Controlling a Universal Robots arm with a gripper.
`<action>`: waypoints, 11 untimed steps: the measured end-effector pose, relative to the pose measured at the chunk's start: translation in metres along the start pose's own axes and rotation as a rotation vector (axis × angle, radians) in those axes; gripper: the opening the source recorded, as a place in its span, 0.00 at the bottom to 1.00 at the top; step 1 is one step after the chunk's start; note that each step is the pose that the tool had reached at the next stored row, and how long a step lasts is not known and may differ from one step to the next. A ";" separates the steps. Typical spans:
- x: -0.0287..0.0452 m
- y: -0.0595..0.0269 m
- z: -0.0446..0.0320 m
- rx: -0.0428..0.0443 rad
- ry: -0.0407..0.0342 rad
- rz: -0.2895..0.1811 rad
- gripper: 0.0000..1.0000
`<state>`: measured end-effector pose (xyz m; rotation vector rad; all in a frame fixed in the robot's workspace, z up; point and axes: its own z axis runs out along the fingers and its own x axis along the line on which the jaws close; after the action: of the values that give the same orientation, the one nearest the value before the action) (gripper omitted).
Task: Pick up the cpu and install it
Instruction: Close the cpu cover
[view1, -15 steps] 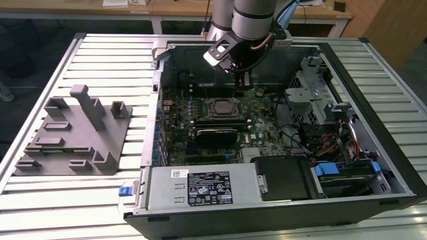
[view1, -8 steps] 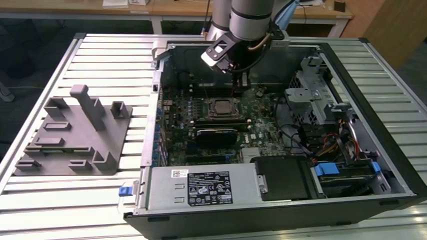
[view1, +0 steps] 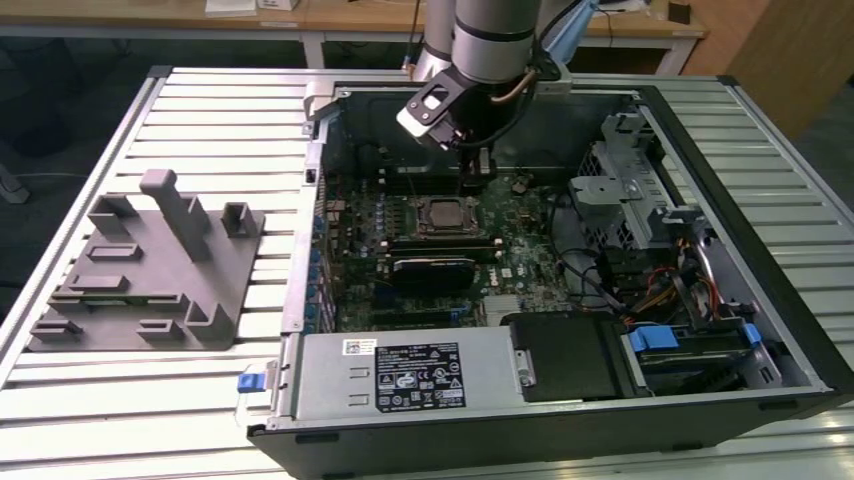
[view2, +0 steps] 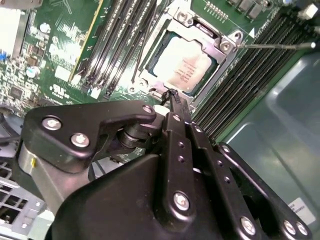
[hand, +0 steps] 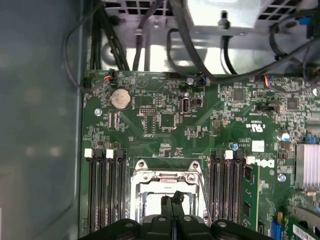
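Observation:
The cpu (view1: 441, 213) lies flat in the black socket frame (view1: 442, 232) on the green motherboard inside the open computer case. Its silvery top plate (view2: 185, 67) shows in the second wrist view, with the metal socket bracket (view2: 220, 40) around it. My gripper (view1: 474, 185) hangs just above the far edge of the socket. Its two black fingers (view2: 175, 107) are pressed together with nothing between them, and their tips (hand: 172, 197) sit over the socket bracket (hand: 167, 175).
A grey plastic fixture (view1: 147, 270) stands on the slatted table at the exterior view's left. Inside the case are memory slots (hand: 105, 190), a power supply (view1: 400, 375), a drive cage (view1: 627, 200) and loose cables (hand: 200, 55). A thin metal socket lever (view2: 280, 45) sticks out beside the socket.

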<state>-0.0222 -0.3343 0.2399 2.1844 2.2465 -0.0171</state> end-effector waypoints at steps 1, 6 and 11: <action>0.0000 0.0000 0.0001 -0.0003 0.0001 -0.016 0.11; 0.0000 -0.0001 0.0007 -0.0015 -0.0001 -0.106 0.11; 0.0000 -0.0001 0.0015 -0.0027 -0.0003 -0.197 0.11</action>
<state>-0.0223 -0.3343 0.2384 1.9528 2.4492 -0.0155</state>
